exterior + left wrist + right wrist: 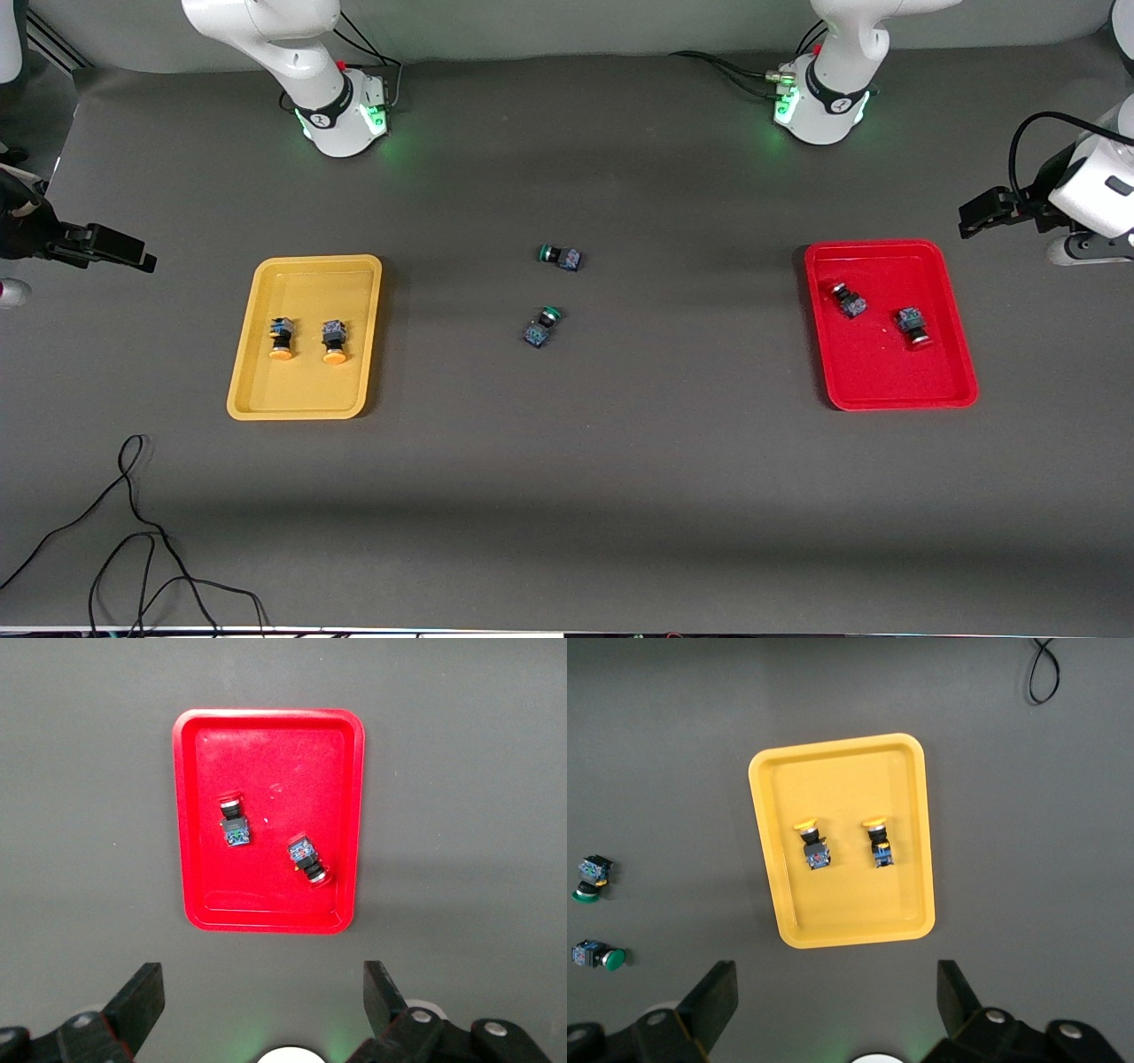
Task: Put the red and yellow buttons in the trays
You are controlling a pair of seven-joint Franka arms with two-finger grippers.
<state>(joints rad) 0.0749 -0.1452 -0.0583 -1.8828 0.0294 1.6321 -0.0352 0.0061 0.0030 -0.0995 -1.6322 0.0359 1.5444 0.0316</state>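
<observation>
We found both yellow buttons in the yellow tray and both red buttons in the red tray, each lying apart from the released fingers of the right gripper and left gripper parked at the table's end edges.

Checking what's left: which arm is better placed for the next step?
Neither. Both yellow buttons lie in the yellow tray, both red buttons in the red tray; the left gripper and right gripper hover open.

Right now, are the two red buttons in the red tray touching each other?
Apart. The left wrist view shows bare red tray floor between one red button and the other red button; the front view agrees.
</observation>
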